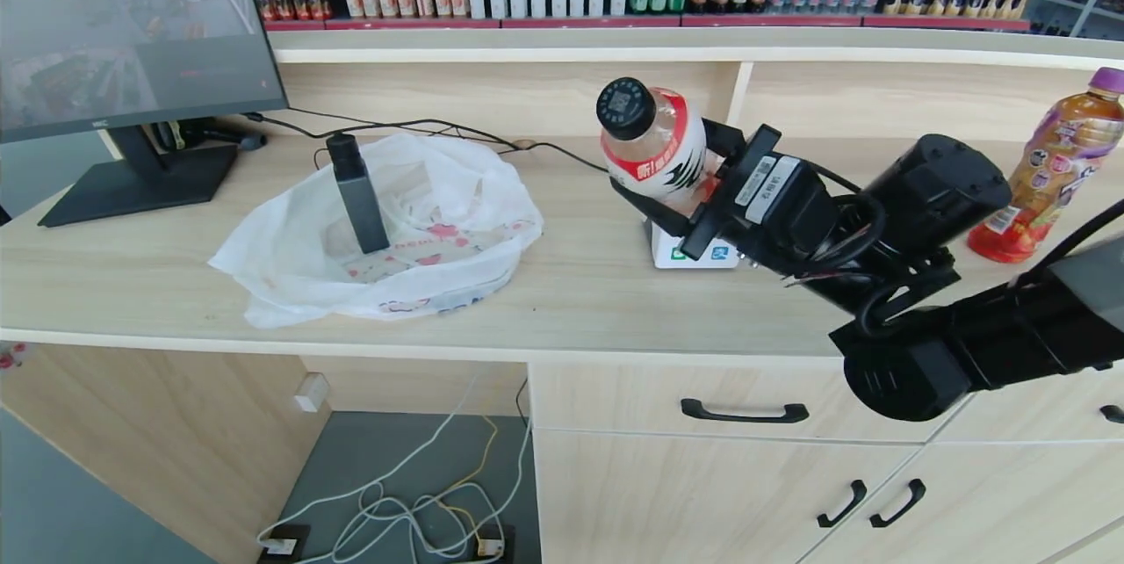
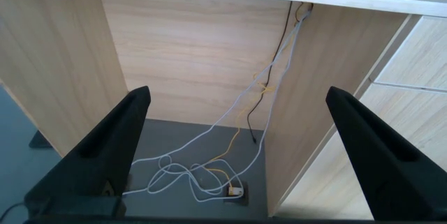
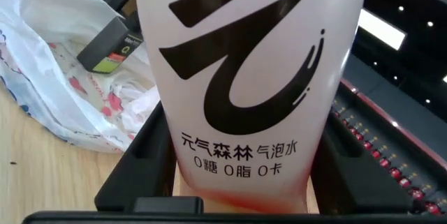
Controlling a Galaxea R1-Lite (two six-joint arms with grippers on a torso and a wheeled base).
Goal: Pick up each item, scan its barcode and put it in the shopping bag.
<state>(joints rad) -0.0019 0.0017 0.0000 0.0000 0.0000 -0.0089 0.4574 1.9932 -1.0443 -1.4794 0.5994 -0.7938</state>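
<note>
A white drink bottle (image 1: 654,147) with a black cap and a red-and-black label was in my right hand (image 1: 667,169), whose two black fingers were closed against its sides. I held it in the air over the tabletop (image 1: 580,300), a little right of the middle. It was tilted, with the cap pointing up and away from my arm. Just under it, on the tabletop, sat a small white box (image 1: 694,255), which I took to be the scanner.

Left of the middle, nearer the front edge, lay the white plastic shopping bag (image 1: 290,256), spread open. A dark, narrow box (image 1: 358,195) stood upright inside it. An orange drink bottle (image 1: 1049,177) with a purple cap stood near the right edge, apart from everything else. A monitor (image 1: 132,19) occupied the back left corner.

My left hand (image 2: 237,154) hung below the tabletop with its fingers wide apart and nothing between them, facing loose cables on the floor.

I judged this to be the scanning step for the white bottle. Once the code was read, the next move would call for carrying the bottle left over the bag's opening. I would then lower it beside the dark box without knocking that over, and only then let go. The orange bottle looked to be left to do.
</note>
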